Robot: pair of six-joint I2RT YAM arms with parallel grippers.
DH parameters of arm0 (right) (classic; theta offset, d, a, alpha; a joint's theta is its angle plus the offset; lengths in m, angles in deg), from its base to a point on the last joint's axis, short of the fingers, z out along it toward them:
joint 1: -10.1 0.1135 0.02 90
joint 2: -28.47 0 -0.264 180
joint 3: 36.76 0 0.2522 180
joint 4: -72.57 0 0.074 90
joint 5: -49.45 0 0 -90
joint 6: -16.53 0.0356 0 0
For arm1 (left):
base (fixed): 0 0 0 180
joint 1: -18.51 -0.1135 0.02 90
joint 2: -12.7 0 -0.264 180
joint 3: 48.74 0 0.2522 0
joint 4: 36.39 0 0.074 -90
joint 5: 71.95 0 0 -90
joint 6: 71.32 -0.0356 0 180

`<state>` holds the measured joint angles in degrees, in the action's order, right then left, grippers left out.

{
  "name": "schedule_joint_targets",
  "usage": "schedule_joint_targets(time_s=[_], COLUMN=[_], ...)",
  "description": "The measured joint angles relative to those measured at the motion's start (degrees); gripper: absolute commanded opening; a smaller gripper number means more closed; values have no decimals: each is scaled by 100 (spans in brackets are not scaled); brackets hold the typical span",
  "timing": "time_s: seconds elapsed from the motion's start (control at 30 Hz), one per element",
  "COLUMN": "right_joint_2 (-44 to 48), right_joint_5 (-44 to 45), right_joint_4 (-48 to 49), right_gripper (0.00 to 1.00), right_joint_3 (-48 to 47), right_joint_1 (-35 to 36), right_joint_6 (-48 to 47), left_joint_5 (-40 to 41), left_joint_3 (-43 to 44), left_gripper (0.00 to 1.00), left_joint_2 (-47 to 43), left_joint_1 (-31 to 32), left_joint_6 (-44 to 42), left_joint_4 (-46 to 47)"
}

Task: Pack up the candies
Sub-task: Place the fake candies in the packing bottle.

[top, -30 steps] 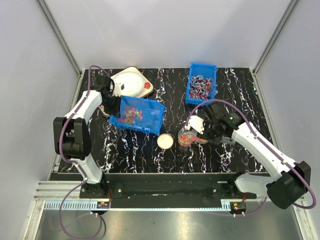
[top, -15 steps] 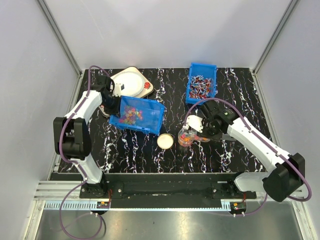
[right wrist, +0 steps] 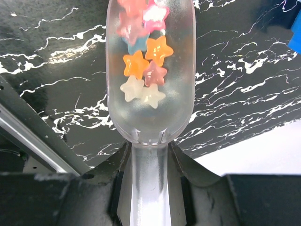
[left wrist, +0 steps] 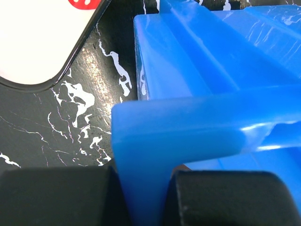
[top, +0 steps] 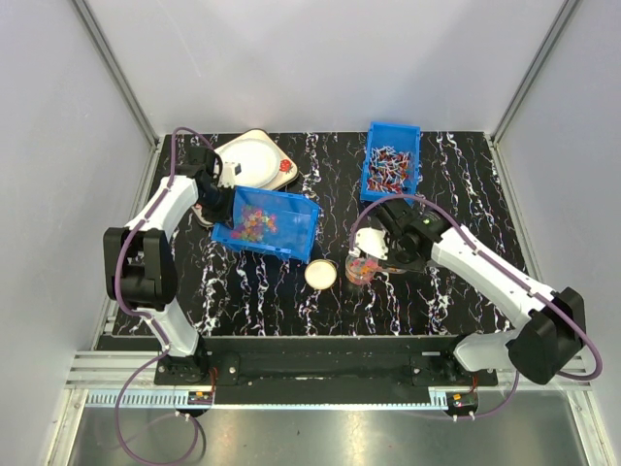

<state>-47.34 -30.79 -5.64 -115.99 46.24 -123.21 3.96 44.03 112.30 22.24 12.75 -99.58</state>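
Observation:
The candies lie as a multicoloured heap in a blue bin that is tipped up at its left end. My left gripper is shut on that end's rim; in the left wrist view the blue wall runs down between the black fingers of the gripper. My right gripper is shut on the handle of a clear scoop holding several star-shaped candies. From above, the scoop sits just right of a round cream cup.
A second blue bin with red-white wrapped sweets stands at the back right. A white scale-like slab with a red mark sits at the back left, just behind the tipped bin. The black marbled tabletop ends at grey walls.
My right wrist has turned, with the scoop staying in nearly the same place. The left arm and the tipped bin have not moved.

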Motion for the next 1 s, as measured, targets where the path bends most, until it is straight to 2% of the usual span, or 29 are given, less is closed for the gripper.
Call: schedule_joint_targets(time_s=[1.0], right_joint_2=[-745], right_joint_5=[1038], right_joint_4=[-363], right_gripper=[0], right_joint_3=[-678], right_joint_1=[699], right_joint_6=[-92], left_joint_5=[22], left_joint_3=[-2], left_gripper=[0], left_joint_2=[0], left_joint_1=[-7], left_joint_6=[2], left_joint_4=[2])
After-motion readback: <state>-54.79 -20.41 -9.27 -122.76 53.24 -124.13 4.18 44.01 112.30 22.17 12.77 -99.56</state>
